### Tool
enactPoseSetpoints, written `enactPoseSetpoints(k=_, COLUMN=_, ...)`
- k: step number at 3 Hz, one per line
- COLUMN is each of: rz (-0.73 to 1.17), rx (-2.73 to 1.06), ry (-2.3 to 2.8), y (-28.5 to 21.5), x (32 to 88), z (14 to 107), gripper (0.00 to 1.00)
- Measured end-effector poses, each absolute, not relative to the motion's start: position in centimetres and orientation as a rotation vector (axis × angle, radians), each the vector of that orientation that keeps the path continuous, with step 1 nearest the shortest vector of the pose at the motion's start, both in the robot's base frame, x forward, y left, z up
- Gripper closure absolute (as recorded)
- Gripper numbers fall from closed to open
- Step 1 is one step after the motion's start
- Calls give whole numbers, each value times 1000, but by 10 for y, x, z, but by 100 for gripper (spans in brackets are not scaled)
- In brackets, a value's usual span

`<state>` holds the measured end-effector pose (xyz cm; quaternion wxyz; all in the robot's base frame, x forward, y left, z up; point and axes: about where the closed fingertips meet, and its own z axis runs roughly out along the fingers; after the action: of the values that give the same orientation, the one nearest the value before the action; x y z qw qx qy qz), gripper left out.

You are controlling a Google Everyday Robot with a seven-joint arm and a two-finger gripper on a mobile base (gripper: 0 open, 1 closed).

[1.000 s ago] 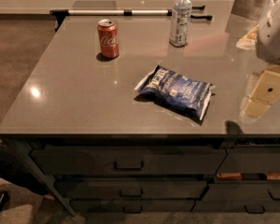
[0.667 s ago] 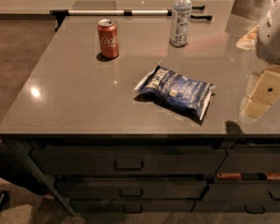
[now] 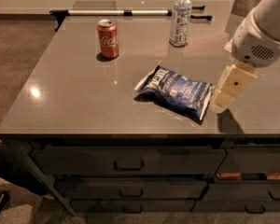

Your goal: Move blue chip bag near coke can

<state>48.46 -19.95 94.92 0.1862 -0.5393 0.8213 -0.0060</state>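
Observation:
The blue chip bag [image 3: 176, 92] lies flat on the grey countertop [image 3: 84, 101], right of the middle, its white lettering facing up. The coke can [image 3: 108, 39] stands upright at the back left, well apart from the bag. My gripper [image 3: 231, 88] hangs from the white arm at the right, just beyond the bag's right end and above the counter. It holds nothing that I can see.
A clear plastic bottle [image 3: 180, 17] with a white cap stands at the back, right of the can. A silver bar [image 3: 119, 12] runs along the far edge. Drawers with dark handles [image 3: 128, 165] sit below the counter's front edge.
My gripper and arm have moved left, closer to the bag's right end. The bag, can and bottle have not moved.

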Motion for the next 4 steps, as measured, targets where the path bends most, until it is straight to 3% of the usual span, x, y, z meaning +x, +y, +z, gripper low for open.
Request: enactPoseSetpoints(k=4, rz=92, rx=-1443, ry=2423, y=-151, x=538, z=863, gripper=2)
